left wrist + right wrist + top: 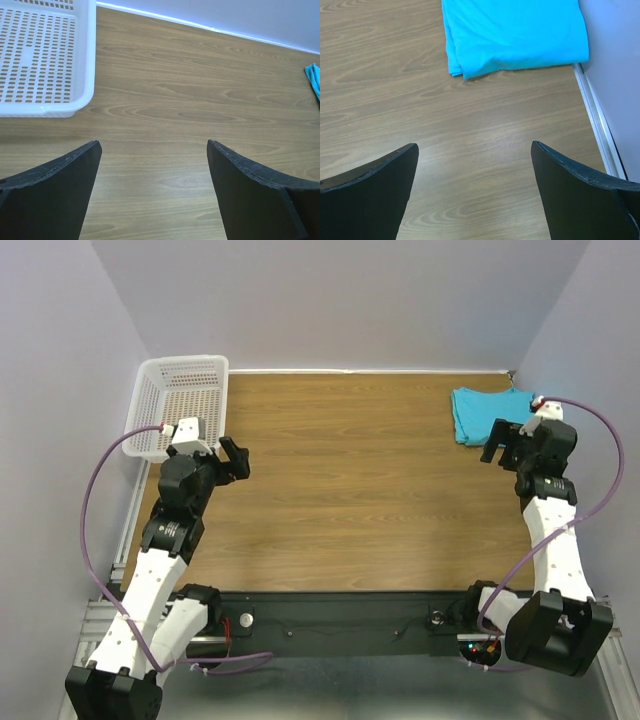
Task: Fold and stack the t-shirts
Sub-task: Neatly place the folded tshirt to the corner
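Note:
A folded turquoise-blue t-shirt (483, 412) lies flat at the table's far right corner; in the right wrist view the t-shirt (515, 32) fills the top, and a sliver of the t-shirt (314, 79) shows at the right edge of the left wrist view. My right gripper (499, 444) hovers just in front of it, open, with bare wood between the fingers (475, 150). My left gripper (238, 460) is open over the table's left side, next to the basket, nothing between its fingers (154, 145).
A white plastic mesh basket (178, 400) stands at the far left corner, its rim (87, 55) close ahead-left of my left gripper. Walls close in the table at back and sides; a white edge strip (597, 125) runs along the right wall.

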